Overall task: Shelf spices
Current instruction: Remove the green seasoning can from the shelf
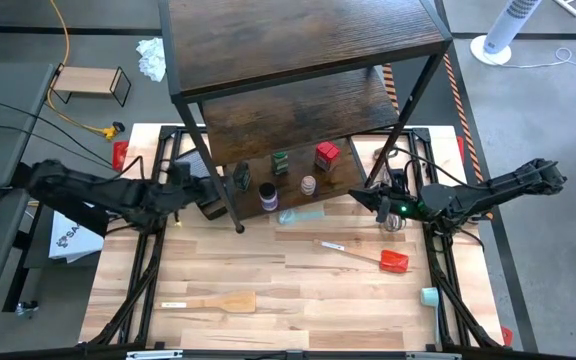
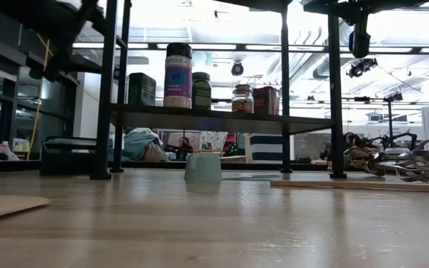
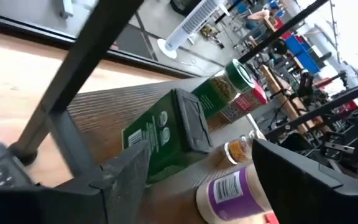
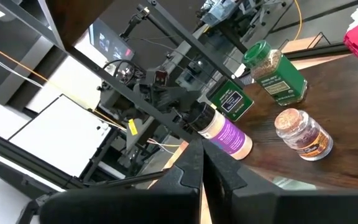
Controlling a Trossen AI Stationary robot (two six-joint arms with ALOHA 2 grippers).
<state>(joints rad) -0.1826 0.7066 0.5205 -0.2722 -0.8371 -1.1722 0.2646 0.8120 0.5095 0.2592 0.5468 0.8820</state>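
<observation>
1. While the left gripper [image 1: 211, 192] is hanging at the left end of the shelf [image 1: 308, 45], its fingers [image 3: 126, 171] are standing wide apart and holding nothing.
2. Just in front of those fingers, a dark green box [image 3: 166, 134] is sitting on the bottom board, free of both fingers as far as the left wrist view shows.
3. Five spice containers are sitting on that bottom board: the dark green box [image 1: 240, 177] at the left end, a jar with a purple label [image 1: 268, 196] near the front edge, a green-lidded jar [image 1: 281, 163] further back, a small pale jar [image 1: 309, 185] right of the middle, and a red container [image 1: 327, 154] toward the right.
4. From the low view, the same containers are standing upright in a row on the board, with the purple-label jar [image 2: 178, 76] rising tallest.
5. Off the right end of the shelf, the right gripper [image 1: 373, 199] is hovering with its fingers [image 4: 185, 171] pressed together and holding nothing.
6. On the table [image 1: 268, 330] in front of the shelf, a red spatula [image 1: 373, 257] and a wooden spatula [image 1: 218, 301] are lying flat, well apart from each other.
7. Beside the right gripper, a wire whisk [image 1: 396, 222] is lying on the table.
8. Near the table's right edge, a small pale cup [image 1: 429, 296] is sitting apart from the other things.
</observation>
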